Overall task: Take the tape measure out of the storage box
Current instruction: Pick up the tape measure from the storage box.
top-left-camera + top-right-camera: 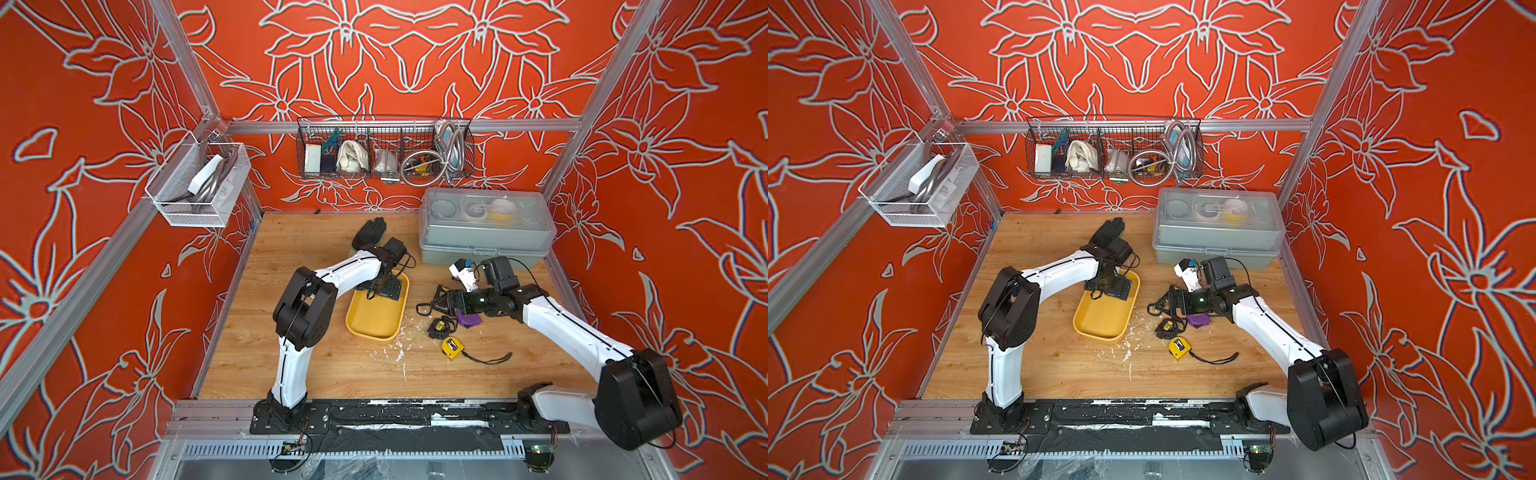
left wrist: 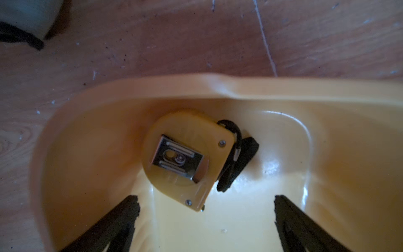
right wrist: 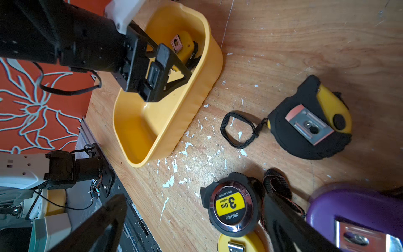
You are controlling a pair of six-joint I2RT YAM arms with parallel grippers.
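We are finding the left hand [image 2: 206,204] reaching down into the storage box [image 2: 239,87]. Its two dark fingers [image 2: 122,218] are standing spread wide and gripping nothing. The tape measure [image 2: 185,159] is lying flat on the box floor just ahead of the fingertips, at the end away from the arm bases. Its yellow case is showing the metal belt clip [image 2: 176,160] upward, and its black wrist strap [image 2: 237,165] is bunching against one side. We are seeing no contact between fingers and case.

The right hand [image 3: 194,201] is hovering over the surface [image 3: 283,54] to the right of the box, likewise spread and empty. Around it, other measures are lying out on the wood:
- a black-and-yellow measure [image 3: 309,122], clip up
- a round black measure [image 3: 231,205] with a yellow label
- a purple measure [image 3: 353,209]
- a loose yellow measure [image 1: 452,347] nearer the arm bases, its strap trailing

White flecks are dotting the wood beside the box. Farther back, a black glove [image 1: 370,232] is lying beyond the box, and a grey case [image 1: 486,232] is sitting in the far right corner.
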